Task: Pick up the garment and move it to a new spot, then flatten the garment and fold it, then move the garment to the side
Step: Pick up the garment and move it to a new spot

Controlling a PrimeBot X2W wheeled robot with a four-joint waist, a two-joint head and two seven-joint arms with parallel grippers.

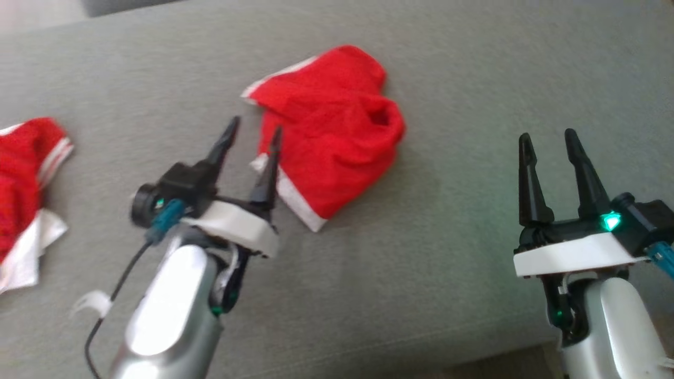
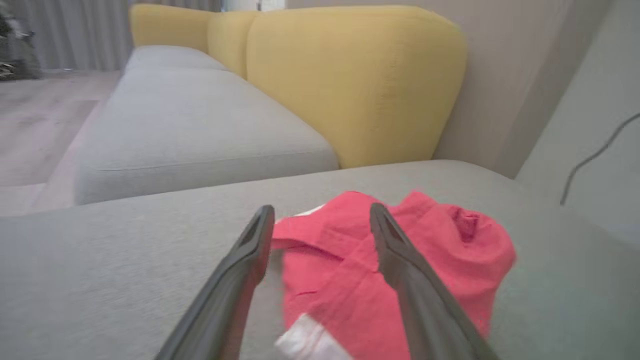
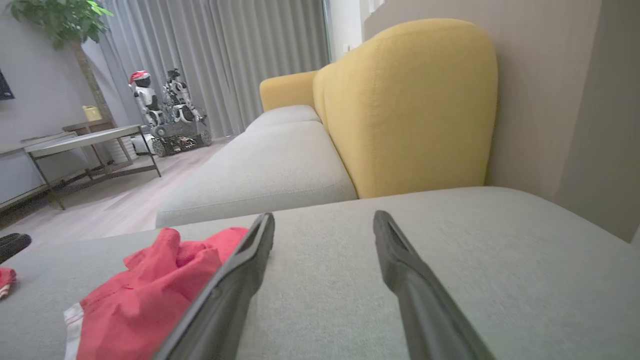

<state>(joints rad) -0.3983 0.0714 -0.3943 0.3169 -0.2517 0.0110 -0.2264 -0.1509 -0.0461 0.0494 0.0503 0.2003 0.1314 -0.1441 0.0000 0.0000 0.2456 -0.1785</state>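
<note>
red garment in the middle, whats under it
The red garment lies crumpled on the grey cushion, which shows around it. Anything beneath its folds is covered.

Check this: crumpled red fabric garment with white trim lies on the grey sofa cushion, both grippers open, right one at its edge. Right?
Wrong arm. The head view shows the left gripper at the edge of the crumpled red garment; the right gripper stands apart over the grey sofa cushion. Both open.

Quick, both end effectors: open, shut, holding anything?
Left end effector: open, empty, at the red garment.
Right end effector: open, empty.
</note>
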